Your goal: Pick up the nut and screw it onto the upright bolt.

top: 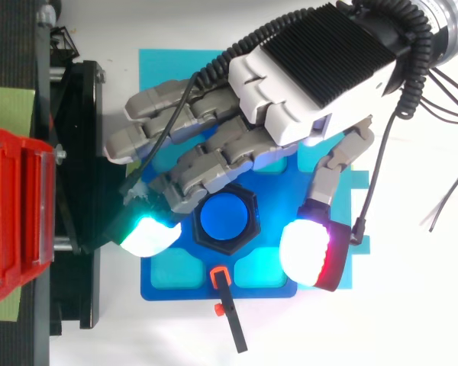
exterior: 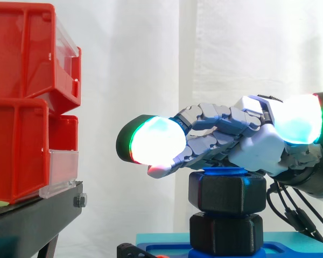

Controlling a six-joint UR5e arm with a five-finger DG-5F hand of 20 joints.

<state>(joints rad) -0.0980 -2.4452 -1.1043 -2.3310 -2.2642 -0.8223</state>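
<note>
A black hex nut (exterior: 227, 191) sits on the upright blue bolt (top: 225, 219), whose top shows through the nut's (top: 226, 248) hole in the top view. Under it, a second black hex piece (exterior: 226, 234) stands on the blue base (exterior: 290, 250). My hand (exterior: 258, 145) hovers just over the nut, reaching in from the right. Its fingers (top: 175, 164) stretch out, relaxed, past the nut's far side, and the thumb (top: 314, 252) lies off to the other side. The hand (top: 320, 69) is open and holds nothing.
Red bins (exterior: 21, 64) are stacked on a black stand (exterior: 37, 215) to the left, close to the glowing fingertips; they are at the left edge of the top view (top: 15, 213). A small black tool with orange parts (top: 229, 313) lies at the base's edge.
</note>
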